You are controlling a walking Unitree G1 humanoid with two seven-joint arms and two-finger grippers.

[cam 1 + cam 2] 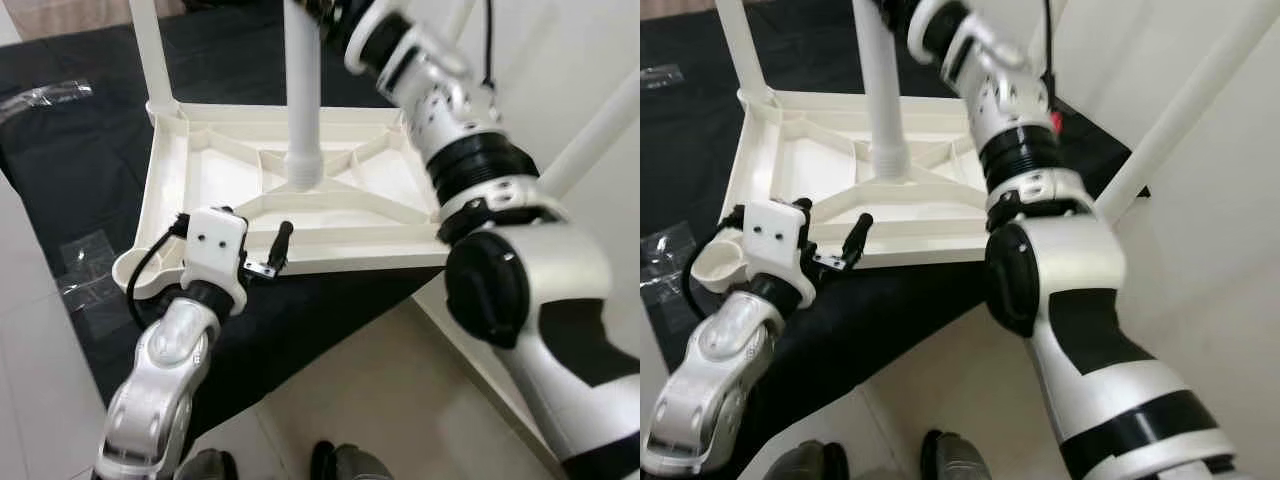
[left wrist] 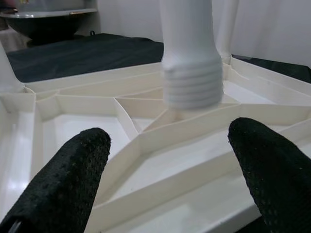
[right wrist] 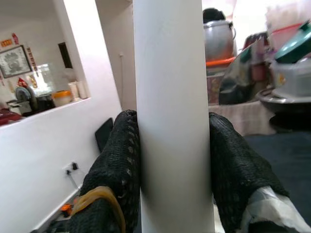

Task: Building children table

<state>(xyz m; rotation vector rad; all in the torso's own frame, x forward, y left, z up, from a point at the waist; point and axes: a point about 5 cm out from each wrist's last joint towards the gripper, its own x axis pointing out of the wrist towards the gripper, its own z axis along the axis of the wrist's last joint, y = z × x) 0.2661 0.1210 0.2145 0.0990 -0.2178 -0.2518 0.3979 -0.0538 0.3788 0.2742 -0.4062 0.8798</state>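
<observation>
A white plastic tabletop (image 1: 200,170) lies upside down on a black cloth, ribbed underside up. My right gripper (image 3: 172,165) is shut on a white table leg (image 1: 303,90), held upright high on its shaft. The leg's threaded lower end (image 2: 190,90) hangs in the air above the tabletop. My left gripper (image 2: 165,184) is open at the tabletop's near edge, pointing toward the leg's base, with nothing between its fingers (image 1: 283,240). Another white leg (image 1: 150,50) stands at the far left corner.
The black cloth (image 1: 90,140) covers a raised table under the tabletop, with clear plastic bags (image 1: 45,95) on it to the left. A slanted white pole (image 1: 600,130) rises on the right by a white wall. Beige tiles (image 1: 380,400) lie in front, near my feet.
</observation>
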